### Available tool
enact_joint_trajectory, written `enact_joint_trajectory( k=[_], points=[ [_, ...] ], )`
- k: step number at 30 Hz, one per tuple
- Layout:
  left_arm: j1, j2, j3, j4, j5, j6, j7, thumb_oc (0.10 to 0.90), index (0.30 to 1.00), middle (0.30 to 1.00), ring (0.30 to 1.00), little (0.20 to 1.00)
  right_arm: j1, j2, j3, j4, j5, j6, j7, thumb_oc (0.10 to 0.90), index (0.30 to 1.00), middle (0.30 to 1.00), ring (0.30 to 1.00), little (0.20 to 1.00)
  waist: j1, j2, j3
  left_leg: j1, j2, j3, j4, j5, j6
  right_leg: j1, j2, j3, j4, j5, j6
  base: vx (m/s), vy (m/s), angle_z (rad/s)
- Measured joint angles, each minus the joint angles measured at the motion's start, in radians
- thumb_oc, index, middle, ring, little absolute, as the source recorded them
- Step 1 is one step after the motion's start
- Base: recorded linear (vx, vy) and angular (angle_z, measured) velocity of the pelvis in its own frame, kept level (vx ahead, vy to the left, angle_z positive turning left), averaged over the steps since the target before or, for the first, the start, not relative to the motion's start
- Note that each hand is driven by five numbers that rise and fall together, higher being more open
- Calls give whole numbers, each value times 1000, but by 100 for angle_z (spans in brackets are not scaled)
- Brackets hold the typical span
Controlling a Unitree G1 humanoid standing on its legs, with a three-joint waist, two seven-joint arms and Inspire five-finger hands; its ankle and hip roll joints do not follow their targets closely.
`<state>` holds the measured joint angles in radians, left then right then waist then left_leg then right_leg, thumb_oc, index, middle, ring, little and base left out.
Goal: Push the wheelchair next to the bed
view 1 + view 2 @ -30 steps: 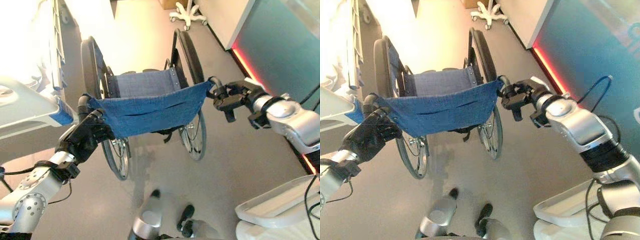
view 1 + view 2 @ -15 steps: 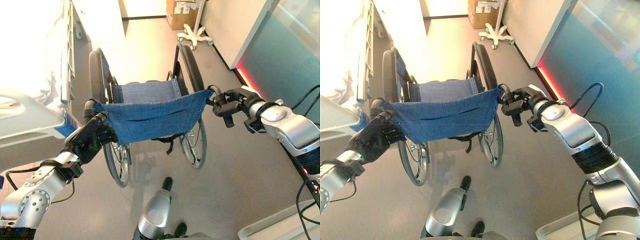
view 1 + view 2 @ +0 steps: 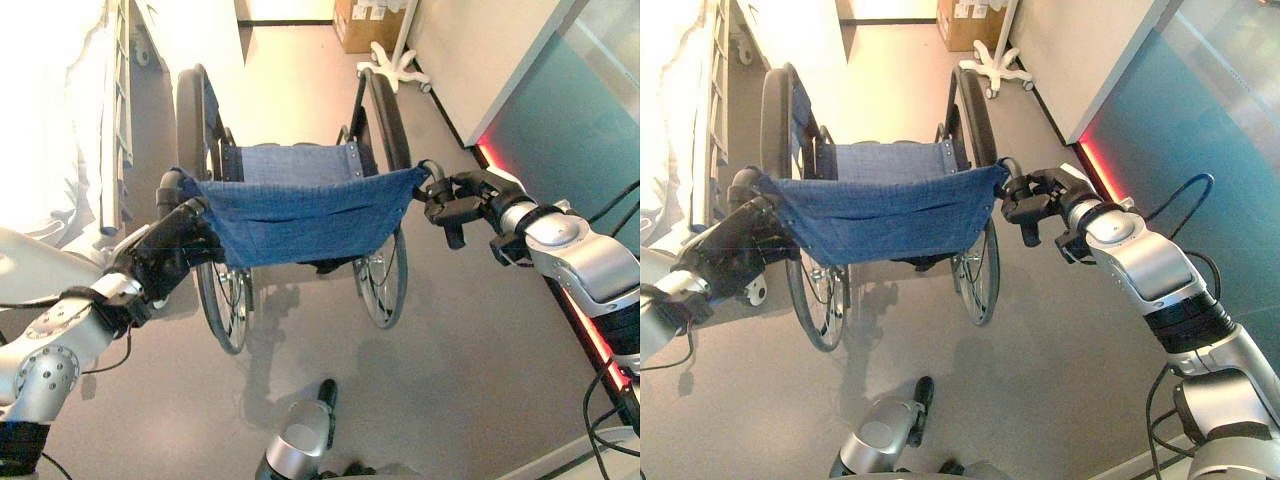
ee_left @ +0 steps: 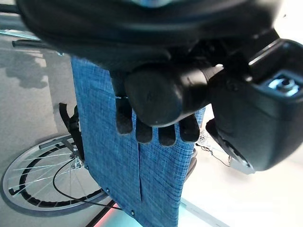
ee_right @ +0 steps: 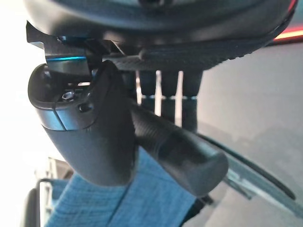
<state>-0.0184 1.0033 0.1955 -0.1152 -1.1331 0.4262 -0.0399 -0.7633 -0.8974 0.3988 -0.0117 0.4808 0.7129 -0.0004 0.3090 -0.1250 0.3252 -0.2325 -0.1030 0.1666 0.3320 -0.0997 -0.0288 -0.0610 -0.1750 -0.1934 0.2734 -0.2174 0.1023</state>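
Wheelchair (image 3: pixel 295 200) on the floor (image 3: pixel 450 350), bed (image 3: pixel 60 130) along its left side. Your left hand (image 3: pixel 165 250) and right hand (image 3: pixel 460 200) are each clenched round a push handle, so you can drive and steer both sides evenly. Both arms reach forward, spread to the backrest's top corners.

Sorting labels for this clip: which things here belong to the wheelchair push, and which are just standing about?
Job: wheelchair; bed; left hand and right hand, each curled round a push handle.
Standing about: cardboard box; white wheeled stand base.
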Motion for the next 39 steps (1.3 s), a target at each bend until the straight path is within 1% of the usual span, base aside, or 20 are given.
enact_joint_trajectory(
  k=[1, 2, 5, 10, 12, 15, 17, 20, 21, 22, 23, 24, 26, 28, 30, 33, 35, 37, 38, 39],
  points=[
    [10, 4, 0, -7, -29, -33, -11, 400, 300, 300, 300, 300, -12, -23, -3, -6, 10, 0, 12, 400, 300, 300, 300, 300, -9, -15, 0, -87, -3, -113, 253, -86, 33, -59, -60, 49, 54, 2, 66, 367, -259, -5],
    [10, 5, 11, -31, -55, -36, -12, 400, 300, 300, 300, 300, -11, -53, -32, -24, 29, -6, 19, 400, 300, 300, 300, 300, 5, 15, 10, -50, 49, -183, 264, -195, 94, -108, -94, 71, 106, 3, 112, 618, -378, -26],
    [5, -2, 23, -17, -38, -41, 11, 400, 300, 300, 300, 300, -12, -41, -38, -48, 46, -1, 4, 400, 300, 300, 300, 300, -7, 20, 18, -13, 88, -105, 163, -154, 92, -207, -128, 38, 9, 49, 133, 506, -238, -12],
    [32, 8, 23, 0, 8, -28, 4, 400, 300, 300, 300, 300, 52, -44, -28, -68, 127, 42, -3, 400, 300, 300, 300, 300, -52, 1, 32, 141, 97, -72, 115, -192, 82, -124, 0, -6, -62, 198, 23, 567, -112, 53],
    [75, 0, 32, -24, 11, -28, 6, 400, 300, 300, 300, 300, 67, -82, -21, -81, 158, 45, 23, 400, 300, 300, 300, 300, -89, 11, 29, 192, 146, -18, 99, -212, 24, -100, 36, -57, -31, 194, -13, 347, -91, 65],
    [92, -27, 36, -53, 10, -28, 26, 400, 300, 300, 300, 300, 59, -90, -20, -70, 154, 32, 29, 400, 300, 300, 300, 300, -65, 27, 28, 117, 151, -96, 310, -194, -46, -105, 68, -57, 15, 137, -50, 415, -106, -9],
    [92, -76, 38, -57, 14, -29, 34, 400, 300, 300, 300, 300, 54, -90, -20, -61, 154, 14, 30, 400, 300, 300, 300, 300, -38, 34, 26, -4, 98, -211, 566, -84, -157, -137, 71, -12, 105, 78, -90, 339, -94, -37],
    [117, -124, 44, -59, 32, -28, 35, 400, 300, 300, 300, 300, 54, -87, -12, -63, 149, 13, 30, 400, 300, 300, 300, 300, 3, 29, 26, -72, 56, -234, 655, 42, -161, -110, 65, 90, 70, 73, -98, 383, -48, -33],
    [135, -130, 51, -73, 32, -29, 40, 400, 300, 300, 300, 300, 56, -88, -11, -71, 142, 17, 30, 400, 300, 300, 300, 300, 8, 11, 17, -85, 35, -255, 525, -40, -39, -86, 63, 118, -10, 107, -51, 404, -21, 0],
    [138, -130, 52, -84, 32, -29, 44, 400, 300, 300, 300, 300, 55, -100, -11, -77, 143, 17, 30, 400, 300, 300, 300, 300, 8, 4, 16, -78, 31, -261, 414, -54, -10, -80, 63, 126, -39, 127, -44, 447, -42, -1],
    [140, -135, 51, -116, 29, -29, 50, 400, 300, 300, 300, 300, 38, -132, -9, -79, 145, 18, 38, 400, 300, 300, 300, 300, 12, 16, 12, -18, 37, -302, 36, -29, 27, -70, 72, 131, -78, 140, -25, 385, -52, -39],
    [142, -151, 55, -133, 29, -31, 53, 400, 300, 300, 300, 300, 7, -122, 8, -68, 120, 24, 30, 400, 300, 300, 300, 300, 42, 54, 27, 47, 96, -192, -103, 80, 24, -96, 100, 51, 85, 75, -31, 432, -56, -55],
    [163, -157, 57, -128, 41, -33, 61, 400, 300, 300, 300, 300, -3, -86, 48, -58, 89, 34, 11, 400, 300, 300, 300, 300, 60, 50, 25, 99, 137, -81, -130, 86, 20, -70, 116, -76, 239, -3, -121, 482, -44, -34],
    [167, -160, 47, -128, 63, -33, 60, 400, 300, 300, 300, 300, -2, -75, 48, -52, 78, 47, 11, 400, 300, 300, 300, 300, 61, 45, 27, 73, 154, 23, -11, 39, 0, 46, 155, -170, 166, -47, -197, 505, -53, 18],
    [167, -191, 53, -127, 73, -34, 44, 400, 300, 300, 300, 300, 11, -80, 35, -64, 76, 48, 13, 400, 300, 300, 300, 300, 49, 49, 13, -102, 176, 91, 236, -25, -69, 181, 205, -103, -64, -103, -150, 402, -16, 32],
    [172, -191, 64, -127, 77, -34, 7, 400, 300, 300, 300, 300, 11, -85, 28, -65, 71, 47, 13, 400, 300, 300, 300, 300, 73, 53, 2, -129, 131, 99, 91, -24, -60, 202, 215, -86, -67, -132, -137, 474, 36, -6],
    [188, -193, 83, -126, 75, -34, -12, 400, 300, 300, 300, 300, 28, -63, 30, -50, 57, 35, 20, 400, 300, 300, 300, 300, 113, 26, -21, -101, 77, 46, 45, 13, 30, 223, 195, -64, -19, -170, -108, 355, 22, -29],
    [198, -187, 105, -125, 76, -32, -19, 400, 300, 300, 300, 300, 29, -26, 34, -31, 32, 17, 23, 400, 300, 300, 300, 300, 108, 28, -26, -45, 94, 71, 13, 64, 153, 159, 163, -123, 221, -171, 8, 401, -20, 3],
    [197, -173, 107, -121, 77, -32, -19, 400, 300, 300, 300, 300, 27, -15, 38, -21, 32, 14, 23, 400, 300, 300, 300, 300, 125, 19, -26, -16, 94, 91, 2, 57, 174, 108, 132, -118, 383, -141, 128, 289, -36, 20],
    [196, -161, 107, -120, 77, -32, -18, 400, 300, 300, 300, 300, 27, -8, 38, -16, 33, 14, 23, 400, 300, 300, 300, 300, 121, 13, -27, -6, 91, 96, 0, 47, 175, 78, 123, -108, 468, -110, 182, 278, -46, 34]
  ],
)
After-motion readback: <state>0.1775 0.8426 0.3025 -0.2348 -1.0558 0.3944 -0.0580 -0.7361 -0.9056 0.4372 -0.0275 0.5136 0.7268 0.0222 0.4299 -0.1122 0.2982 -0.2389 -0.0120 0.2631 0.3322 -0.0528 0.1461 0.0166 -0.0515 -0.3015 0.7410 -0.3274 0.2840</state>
